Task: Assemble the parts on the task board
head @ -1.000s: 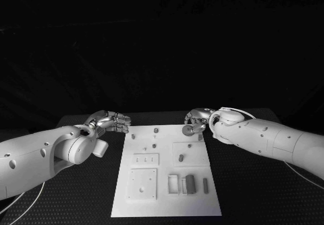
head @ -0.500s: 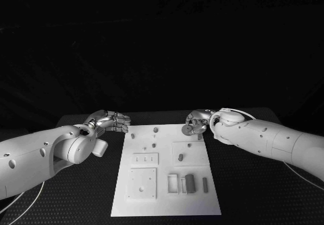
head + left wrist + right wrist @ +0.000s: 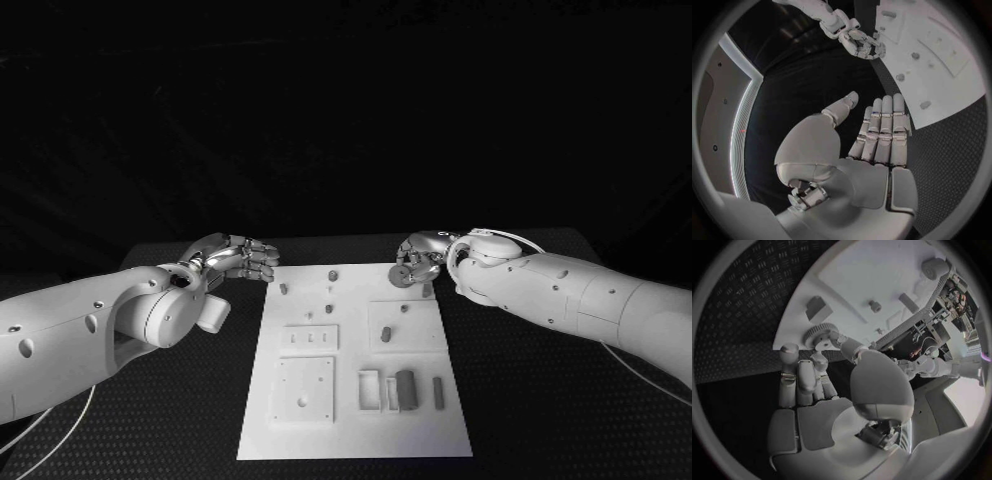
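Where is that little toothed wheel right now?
The gear is pinched in the right hand, at the far right corner of the task board in the head view, across from the left hand.

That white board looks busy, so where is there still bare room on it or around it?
Bare: the task board strip along its near edge, and black table beside both long sides. Crowded: its far right corner, where the right hand holds a round toothed part.
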Controlling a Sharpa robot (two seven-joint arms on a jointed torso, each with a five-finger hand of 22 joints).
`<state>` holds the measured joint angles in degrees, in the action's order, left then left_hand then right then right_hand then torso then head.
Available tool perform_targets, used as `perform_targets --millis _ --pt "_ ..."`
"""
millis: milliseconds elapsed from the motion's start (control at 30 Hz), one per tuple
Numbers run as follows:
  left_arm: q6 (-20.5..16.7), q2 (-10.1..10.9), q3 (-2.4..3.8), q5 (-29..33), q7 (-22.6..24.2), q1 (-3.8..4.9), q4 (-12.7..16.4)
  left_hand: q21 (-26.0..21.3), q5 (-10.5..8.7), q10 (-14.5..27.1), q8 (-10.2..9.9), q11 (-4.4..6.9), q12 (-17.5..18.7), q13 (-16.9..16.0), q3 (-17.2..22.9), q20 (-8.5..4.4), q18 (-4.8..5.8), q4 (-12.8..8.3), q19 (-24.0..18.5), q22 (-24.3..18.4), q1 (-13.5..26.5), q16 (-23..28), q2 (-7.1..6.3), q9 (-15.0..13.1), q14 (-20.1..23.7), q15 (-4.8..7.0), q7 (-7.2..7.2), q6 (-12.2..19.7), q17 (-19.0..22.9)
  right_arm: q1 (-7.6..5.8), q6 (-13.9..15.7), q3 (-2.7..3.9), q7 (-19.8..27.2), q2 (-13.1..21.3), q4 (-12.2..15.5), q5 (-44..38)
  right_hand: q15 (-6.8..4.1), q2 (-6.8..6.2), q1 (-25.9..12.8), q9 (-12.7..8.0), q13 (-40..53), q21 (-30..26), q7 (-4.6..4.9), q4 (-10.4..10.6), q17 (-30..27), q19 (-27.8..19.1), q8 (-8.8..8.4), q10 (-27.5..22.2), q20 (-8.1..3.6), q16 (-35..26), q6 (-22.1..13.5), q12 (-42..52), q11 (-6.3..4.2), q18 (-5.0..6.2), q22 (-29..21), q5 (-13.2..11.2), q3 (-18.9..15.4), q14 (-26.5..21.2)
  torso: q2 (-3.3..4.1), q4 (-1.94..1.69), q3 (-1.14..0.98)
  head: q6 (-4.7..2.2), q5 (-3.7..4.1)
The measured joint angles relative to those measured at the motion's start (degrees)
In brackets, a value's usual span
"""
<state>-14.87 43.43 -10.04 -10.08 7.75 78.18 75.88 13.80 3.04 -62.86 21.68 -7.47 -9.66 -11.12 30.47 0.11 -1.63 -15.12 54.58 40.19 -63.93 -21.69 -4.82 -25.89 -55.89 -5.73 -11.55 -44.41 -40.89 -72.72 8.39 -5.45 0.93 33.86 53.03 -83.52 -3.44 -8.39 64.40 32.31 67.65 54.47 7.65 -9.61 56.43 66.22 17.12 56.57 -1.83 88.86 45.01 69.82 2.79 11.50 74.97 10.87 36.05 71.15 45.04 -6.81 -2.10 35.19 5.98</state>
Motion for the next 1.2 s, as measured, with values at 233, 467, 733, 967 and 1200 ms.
perform_targets --millis 233,467,733,967,1200 --pt "0.0 0.0 0.00 0.0 0.0 0.00 0.0 0.0 0.00 0.0 0.0 0.00 0.0 0.0 0.0 0.00 0.01 0.0 0.0 0.0 0.0 0.0 0.00 0.0 0.0 0.00 0.00 0.0 0.0 0.18 0.3 0.10 0.2 -0.3 -0.1 -1.1 -0.90 1.33 0.0 0.3 -0.7 0.0 -0.35 -2.1 0.2 -0.2 0.89 0.4 -0.23 -0.2 0.3 0.1 -0.69 0.01 0.0 0.0 -0.1 0.3 0.00 0.00 0.00 0.16 0.08" --pt "0.2 0.0 0.00 0.0 -0.1 0.00 -0.1 -0.2 0.00 0.0 0.0 0.00 0.2 -0.1 0.0 0.00 0.03 0.0 0.0 0.0 0.2 0.2 -0.19 0.1 0.0 0.00 0.00 0.0 -0.1 0.76 1.8 0.29 0.2 -0.6 -0.2 -3.6 -1.15 0.69 -0.6 0.7 -1.1 0.0 -0.38 -2.5 0.5 -0.3 1.03 0.5 -0.24 -0.2 0.4 0.3 -1.07 0.03 0.0 0.0 -0.1 0.5 -0.01 0.00 -0.01 0.29 0.14" --pt "0.7 0.1 0.00 0.0 -0.3 -0.01 -0.1 -0.2 0.00 0.0 0.0 0.00 0.2 -0.1 -0.2 0.00 0.04 0.2 0.0 0.0 0.6 0.2 -0.16 0.1 0.0 0.00 0.13 0.1 -0.2 1.43 4.0 0.42 0.2 -0.5 0.1 -5.5 -1.15 0.06 -0.3 0.3 -1.2 0.0 -0.44 -2.6 0.5 -0.3 0.95 0.5 -0.24 -0.5 0.4 0.3 -1.08 0.06 0.0 0.0 0.0 0.5 -0.02 0.00 -0.03 0.49 0.11" --pt "0.9 0.1 0.00 0.0 -0.4 -0.02 -0.1 -0.2 0.00 0.0 0.0 0.00 0.2 -0.1 -0.2 0.00 0.05 0.2 0.0 0.0 0.6 0.4 -0.16 0.1 0.0 0.00 0.21 0.2 -0.2 1.59 4.9 0.34 0.3 -0.4 0.3 -6.4 -1.31 0.06 -0.3 0.2 -1.5 0.0 -0.44 -2.5 0.7 -0.2 0.82 0.6 -0.21 -0.5 0.4 0.3 -1.18 0.08 0.0 0.0 0.2 0.7 -0.02 0.01 -0.01 0.45 0.13" --pt "0.9 0.2 0.00 0.0 -0.4 -0.02 -0.1 -0.2 0.00 0.0 0.0 0.00 0.2 -0.1 -0.2 0.00 0.06 0.2 0.0 0.1 0.6 0.4 -0.15 0.1 0.0 0.00 0.21 0.2 -0.2 1.83 6.3 0.18 -0.1 -0.2 1.2 -7.4 -1.73 0.70 -0.9 0.4 -1.8 0.0 -0.47 -2.3 1.1 0.0 0.66 0.7 -0.44 -0.5 0.5 0.5 -1.67 0.10 0.0 0.0 0.3 1.1 -0.01 0.00 0.01 0.28 0.09"
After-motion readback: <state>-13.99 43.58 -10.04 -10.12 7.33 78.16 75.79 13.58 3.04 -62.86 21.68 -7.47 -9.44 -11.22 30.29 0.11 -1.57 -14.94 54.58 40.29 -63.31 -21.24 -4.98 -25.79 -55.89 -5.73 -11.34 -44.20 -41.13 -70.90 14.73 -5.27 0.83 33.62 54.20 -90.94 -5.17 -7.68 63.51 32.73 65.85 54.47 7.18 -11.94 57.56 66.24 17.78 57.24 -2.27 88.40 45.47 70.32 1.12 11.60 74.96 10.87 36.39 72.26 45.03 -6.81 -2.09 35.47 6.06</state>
